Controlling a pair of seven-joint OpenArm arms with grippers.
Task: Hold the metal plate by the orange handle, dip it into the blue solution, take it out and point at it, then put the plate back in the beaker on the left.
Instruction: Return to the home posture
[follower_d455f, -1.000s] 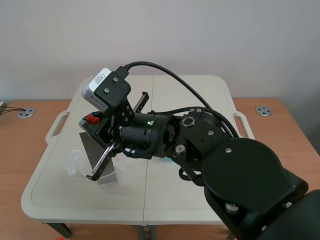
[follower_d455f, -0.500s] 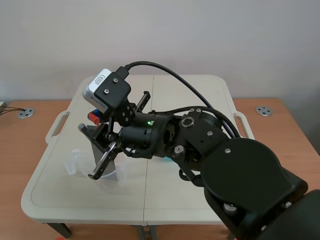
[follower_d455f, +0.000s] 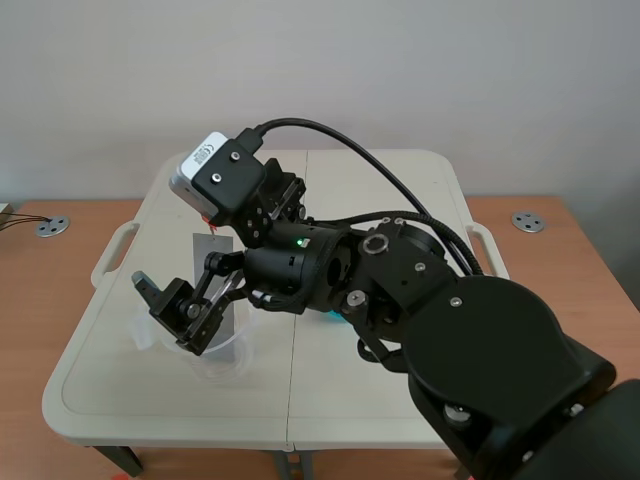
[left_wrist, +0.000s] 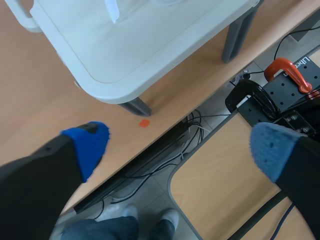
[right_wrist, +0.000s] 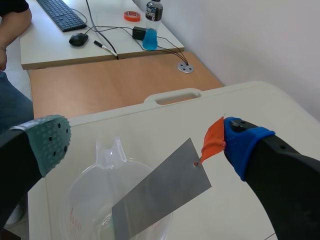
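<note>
The grey metal plate (right_wrist: 160, 192) with its orange handle (right_wrist: 214, 140) leans tilted in the clear beaker (right_wrist: 107, 200). My right gripper (right_wrist: 147, 142) is open around it. Its blue pad (right_wrist: 245, 142) sits right beside the handle, and its grey-green pad (right_wrist: 50, 142) is far off on the other side. In the scene view the right gripper (follower_d455f: 215, 235) hangs over the beaker (follower_d455f: 222, 355) on the table's left, with the plate (follower_d455f: 208, 262) upright in it. A speck of blue-green (follower_d455f: 330, 318) shows under the arm. My left gripper (left_wrist: 180, 149) is open, off the table, over the floor.
The white folding table (follower_d455f: 400, 180) stands on a wooden desk (follower_d455f: 580, 250). Ahead of the right gripper, a farther desk holds a keyboard (right_wrist: 60, 12), a mouse (right_wrist: 79, 39) and a bottle of blue liquid (right_wrist: 151, 30). Below the left gripper are cables, an orange clamp (left_wrist: 287, 72) and a person's shoes (left_wrist: 150, 220).
My right gripper has opened wide and let go of the orange handle. The plate has tipped more upright and now rests in the beaker.
</note>
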